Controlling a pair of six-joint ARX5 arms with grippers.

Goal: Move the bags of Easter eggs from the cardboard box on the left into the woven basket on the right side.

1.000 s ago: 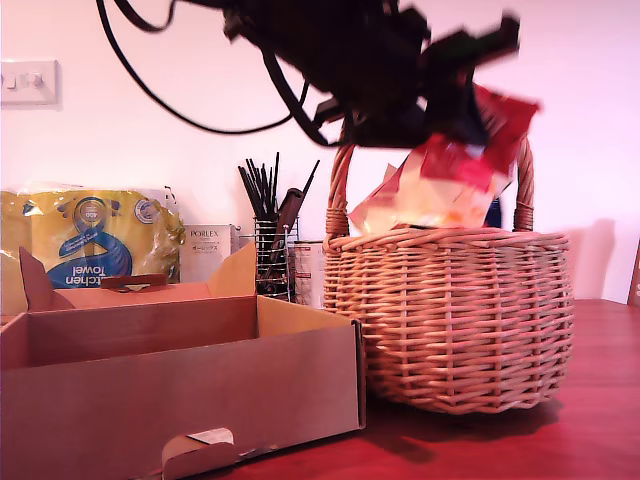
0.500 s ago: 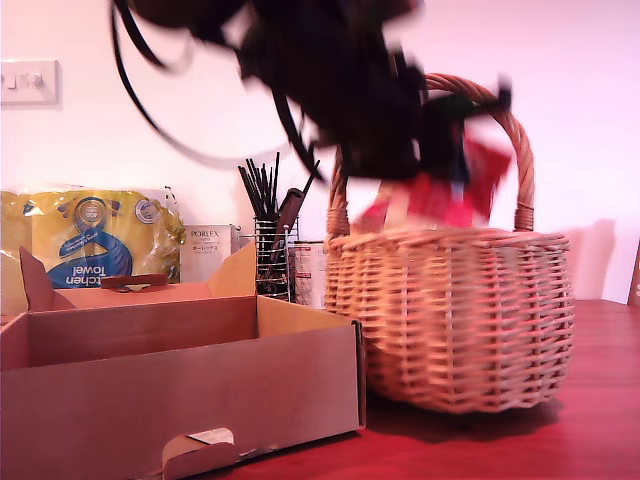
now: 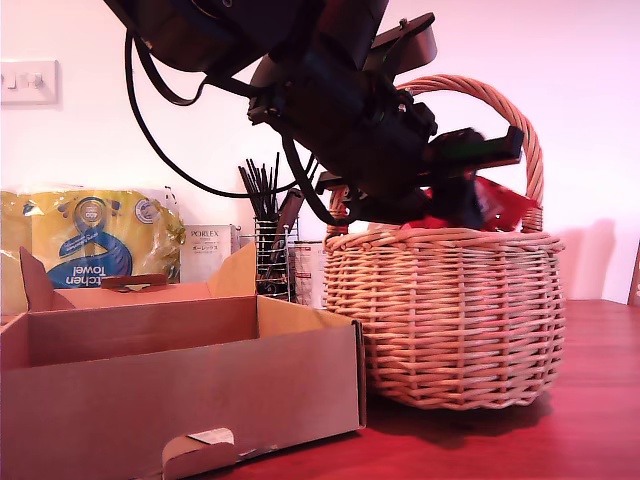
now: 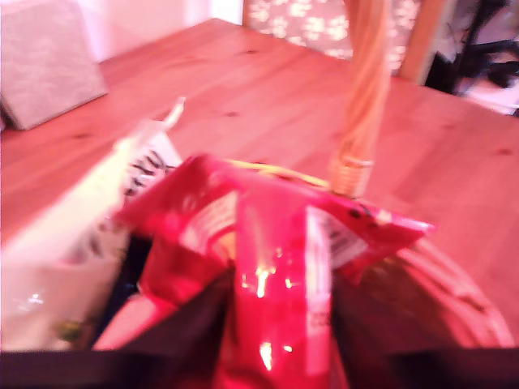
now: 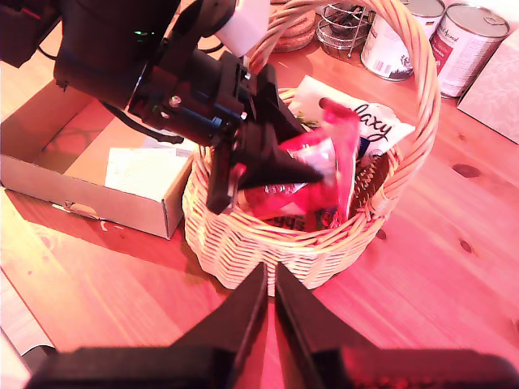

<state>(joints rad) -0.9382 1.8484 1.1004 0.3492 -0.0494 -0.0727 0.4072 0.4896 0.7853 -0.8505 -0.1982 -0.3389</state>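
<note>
Presently, at the exterior view's left, the cardboard box (image 3: 180, 385) stands on the bench (image 3: 560, 430), its inside partly visible. Rightward, my first claw (image 3: 470, 195) pinches a red bag (image 3: 500, 200) low inside the basket (image 3: 450, 320) for release. My second claw (image 5: 272, 304) hovers above, slightly open, empty.

Strong pink-red cast in all three views. Exterior view: bright, wall (image 3: 590, 120) blown near white, arm (image 3: 340, 100) a dark silhouette with little detail, sharp focus on basket (image 3: 450, 310) and box (image 3: 180, 390), soft shadow under basket on table (image 3: 590, 420), faint shadow on wall at right edge. First wrist view: soft and blurred throughout, specular glints on red bag (image 4: 268, 267), white bag (image 4: 73, 259) overexposed, background out of focus. Second wrist view: sharper, hot yellow-white glare at lower left on tabletop, own fingers (image 5: 235, 324) dark and slightly blurred at bottom, mild wide-angle bend at edges.
</note>
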